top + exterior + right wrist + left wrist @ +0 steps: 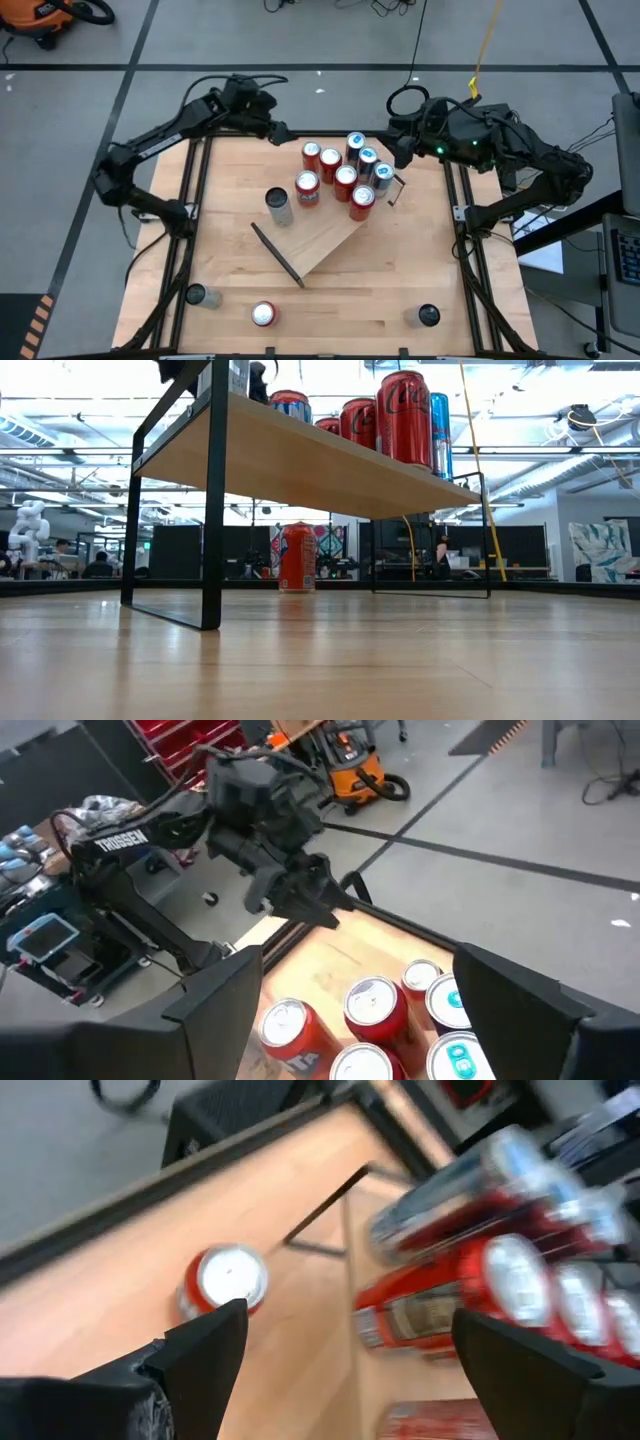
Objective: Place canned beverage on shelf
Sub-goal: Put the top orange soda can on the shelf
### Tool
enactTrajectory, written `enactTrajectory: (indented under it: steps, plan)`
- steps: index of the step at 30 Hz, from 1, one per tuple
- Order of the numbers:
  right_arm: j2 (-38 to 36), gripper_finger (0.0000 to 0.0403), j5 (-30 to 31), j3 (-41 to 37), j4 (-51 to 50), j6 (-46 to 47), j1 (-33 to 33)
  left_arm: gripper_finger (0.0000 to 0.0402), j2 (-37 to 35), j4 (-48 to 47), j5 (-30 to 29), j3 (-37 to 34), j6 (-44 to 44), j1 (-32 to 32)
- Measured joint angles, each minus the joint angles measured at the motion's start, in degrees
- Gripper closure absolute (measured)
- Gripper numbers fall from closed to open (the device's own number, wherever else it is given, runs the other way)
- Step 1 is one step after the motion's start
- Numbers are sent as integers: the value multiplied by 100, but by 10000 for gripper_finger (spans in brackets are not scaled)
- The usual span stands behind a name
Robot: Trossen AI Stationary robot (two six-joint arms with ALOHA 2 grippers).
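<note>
1. The shelf [322, 240], a light-wood board on thin black brackets, stands slantwise across the middle of the table [350, 310], and in the low view its board [300, 460] sits raised above the tabletop.
2. Red cans [330, 165] and blue cans [367, 160] stand bunched upright on the shelf's far end, touching one another; a silver can [279, 207] stands alone on the board, a little apart from them.
3. The left gripper [283, 133] hovers at the table's far edge, just beyond the bunch of cans, its fingers spread wide with nothing between them.
4. Past those left fingers [200, 1355], the wrist view shows a red can [222, 1283] on the tabletop and the bunched cans lying off to one side of the gap.
5. The right gripper [400, 152] hangs at the far edge just beside the blue cans, fingers apart and empty.
6. Between the right fingers [215, 995] the red cans' tops [372, 1002] show, with the left arm farther off.
7. Well away from both grippers, a red can [263, 315] and two dark cans [197, 296] [428, 316] stand near the table's front edge.
</note>
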Motion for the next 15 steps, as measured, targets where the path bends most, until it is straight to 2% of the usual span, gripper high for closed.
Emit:
enactTrajectory:
  steps: [10,15]
  plan:
    - [256,96,2,-1,-235,553,3,44,669,-70,-34,-3,582,-11]
    - [458,96,-29,-1,-206,623,15,9,988,-152,-650,-3,755,-32]
